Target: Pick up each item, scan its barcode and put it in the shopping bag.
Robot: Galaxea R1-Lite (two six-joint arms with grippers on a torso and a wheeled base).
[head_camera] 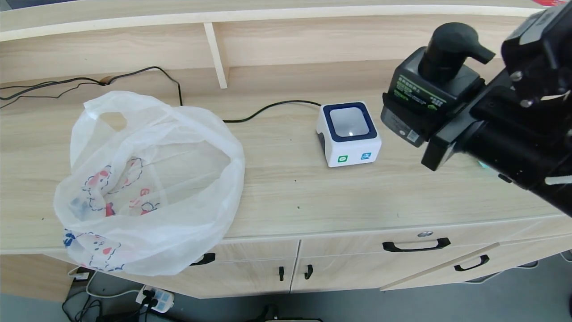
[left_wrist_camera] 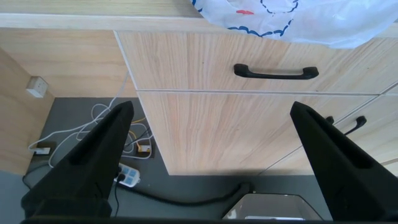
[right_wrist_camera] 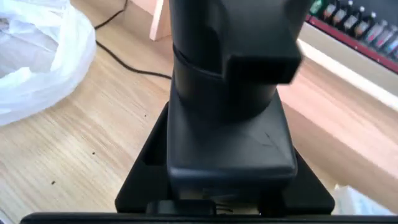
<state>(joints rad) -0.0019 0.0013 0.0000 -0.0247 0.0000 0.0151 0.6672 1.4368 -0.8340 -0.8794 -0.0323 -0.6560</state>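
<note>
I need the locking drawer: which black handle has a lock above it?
The long horizontal handle on the drawer under the counter's edge, right of centre: a round silver lock sits just above its middle. The other handles have none.

The light was bright, even and soft across the desk (head_camera: 290,188), and shadows were faint. A small glint sat on the window of the scanner (head_camera: 349,133). Left of the scanner, the shopping bag (head_camera: 147,179) glowed pale with a mild sheen. Right of the scanner, the black bottle (head_camera: 429,89) looked dark and showed little surface detail. The desk's front edge bowed towards the corners.
</note>
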